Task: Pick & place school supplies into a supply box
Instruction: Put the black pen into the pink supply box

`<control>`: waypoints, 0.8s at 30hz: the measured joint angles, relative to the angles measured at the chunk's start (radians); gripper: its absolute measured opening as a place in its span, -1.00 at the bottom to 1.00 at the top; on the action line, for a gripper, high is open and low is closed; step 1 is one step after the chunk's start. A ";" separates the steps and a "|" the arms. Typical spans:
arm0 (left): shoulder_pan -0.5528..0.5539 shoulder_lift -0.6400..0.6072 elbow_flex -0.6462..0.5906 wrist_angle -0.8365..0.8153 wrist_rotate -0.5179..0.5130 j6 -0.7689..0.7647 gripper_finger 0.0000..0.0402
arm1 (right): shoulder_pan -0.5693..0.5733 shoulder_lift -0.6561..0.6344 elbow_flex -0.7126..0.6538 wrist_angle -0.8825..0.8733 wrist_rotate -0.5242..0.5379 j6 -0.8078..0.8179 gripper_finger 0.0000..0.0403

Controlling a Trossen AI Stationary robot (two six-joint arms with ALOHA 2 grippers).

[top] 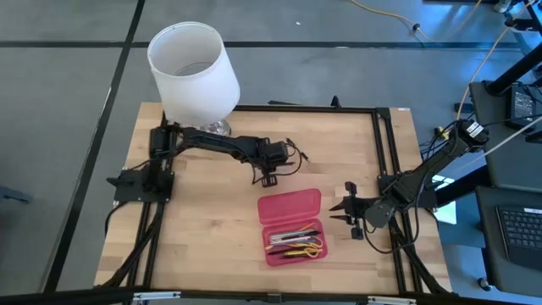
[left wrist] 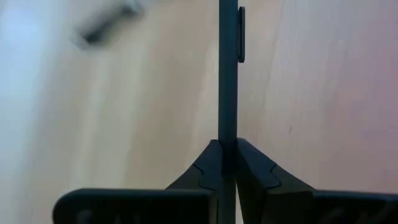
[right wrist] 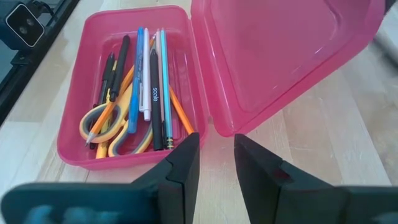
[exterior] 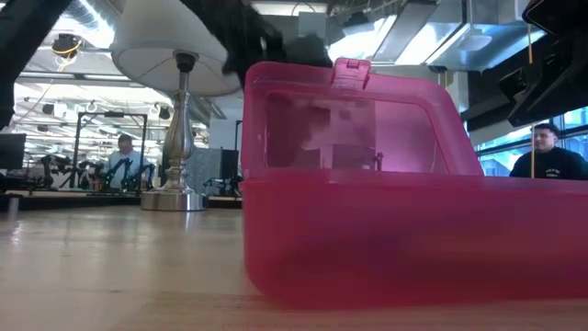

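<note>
Left end effector [top: 268, 179] is clenched on a thin dark pen [left wrist: 228, 74]; in the left wrist view the two fingers meet around its shaft, which runs straight ahead over bare wood. From above, this end effector hangs over the tabletop [top: 203, 229] just behind the supply box [top: 292, 227], on the lamp side of it.

Right end effector [top: 347, 210] sits just beside the supply box, at the end away from the lamp. Its fingers [right wrist: 180, 165] stand slightly apart with nothing between them, so it is released. It points at the box, near the hinge line between tray and lid.

Supply box: pink, lid swung open. The tray holds pens and pencils [right wrist: 149, 81] lying lengthwise in black, blue, white, teal and orange, with yellow-handled scissors [right wrist: 109, 127] on the tray floor among them.

White-shaded lamp [top: 193, 72] stands at the tabletop's far left corner, well apart from the box.

Low view: box wall fills the foreground, lid upright. Two people are seated in the room beyond the tabletop, one on each side of the box.
</note>
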 joint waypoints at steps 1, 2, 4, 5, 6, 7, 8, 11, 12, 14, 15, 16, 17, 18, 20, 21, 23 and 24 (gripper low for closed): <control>-0.005 -0.026 0.002 -0.003 -0.022 -0.002 -0.93 | 0.000 0.000 0.000 0.000 0.000 0.000 -0.49; -0.010 -0.046 0.003 -0.008 -0.048 -0.004 -0.93 | 0.000 0.000 0.000 -0.001 0.000 0.000 -0.49; -0.023 -0.086 0.002 -0.026 -0.114 -0.007 -0.93 | 0.000 0.000 0.000 -0.002 0.001 -0.001 -0.49; -0.031 -0.108 0.001 -0.027 -0.148 -0.007 -0.93 | 0.000 0.000 0.000 -0.003 0.001 -0.001 -0.49; -0.039 -0.136 0.001 -0.021 -0.181 -0.007 -0.93 | 0.000 0.000 0.000 -0.003 0.002 -0.001 -0.49; -0.048 -0.166 0.001 -0.020 -0.207 -0.007 -0.93 | 0.000 0.000 0.000 -0.003 0.002 -0.001 -0.49; -0.059 -0.197 0.003 -0.015 -0.233 -0.008 -0.93 | 0.000 0.000 0.000 -0.003 0.002 -0.001 -0.49; -0.100 -0.275 0.005 0.004 -0.257 -0.011 -0.93 | 0.000 0.000 0.000 -0.006 0.003 -0.002 -0.49; -0.115 -0.301 0.005 0.017 -0.255 -0.018 -0.93 | 0.000 0.000 0.000 -0.006 0.003 -0.005 -0.49; -0.149 -0.346 0.005 0.053 -0.246 -0.026 -0.93 | 0.000 0.000 0.000 -0.006 0.004 -0.024 -0.49; -0.169 -0.368 0.006 0.079 -0.232 -0.026 -0.93 | 0.000 0.000 0.000 -0.004 0.005 -0.032 -0.49; -0.188 -0.383 0.006 0.094 -0.222 -0.026 -0.93 | 0.000 0.000 0.000 -0.006 0.008 -0.044 -0.49; -0.208 -0.392 0.006 0.119 -0.209 -0.026 -0.93 | 0.000 0.000 0.000 -0.005 0.015 -0.049 -0.49; -0.232 -0.397 0.006 0.149 -0.197 -0.026 -0.93 | 0.000 0.000 0.000 -0.005 0.021 -0.050 -0.49; -0.279 -0.401 0.006 0.188 -0.176 -0.026 -0.93 | 0.000 0.000 0.000 -0.006 0.028 -0.050 -0.49; -0.305 -0.401 0.006 0.216 -0.174 -0.026 -0.93 | 0.000 0.000 0.000 -0.006 0.029 -0.048 -0.49; -0.349 -0.399 0.006 0.251 -0.151 -0.029 -0.93 | 0.000 0.000 0.000 -0.006 0.029 -0.047 -0.49; -0.370 -0.391 0.007 0.267 -0.141 -0.040 -0.93 | 0.000 0.000 0.000 -0.006 0.029 -0.047 -0.49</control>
